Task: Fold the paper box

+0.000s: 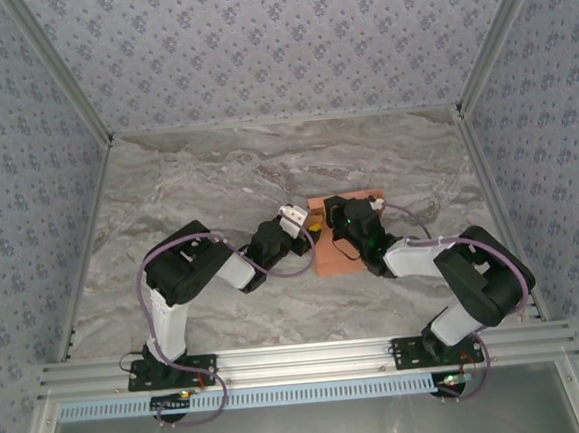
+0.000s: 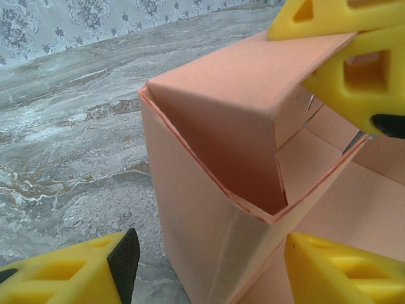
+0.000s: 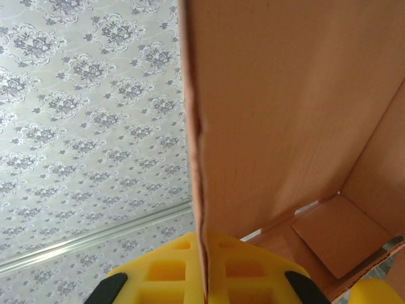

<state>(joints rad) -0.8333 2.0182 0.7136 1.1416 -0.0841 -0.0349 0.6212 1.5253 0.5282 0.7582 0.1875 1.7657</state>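
The right pincer (image 3: pixel 204 269) was closed tight on one thin panel of the paper box (image 1: pixel 328 256), with the cardboard edge pressed between its yellow pads (image 3: pixel 164 272). The left pincer (image 2: pixel 212 253) stood wide, one finger on each side of a raised corner of the box. I judged that it gripped nothing, because a gap showed beside its left finger (image 2: pixel 76 275). The box was half raised, its flaps not yet closed, and it sat around the middle of the counter (image 1: pixel 196 174), a little toward the right edge. With only one pincer holding, a pull or twist from the right arm could crease the soft wall or drag the whole box along the counter. If the left pincer closed off the corner, it could crush the fold or let the standing wall spring flat. Both arms were bent at the elbow and reached inward from the near edge, with the wrists low and close together over the box.
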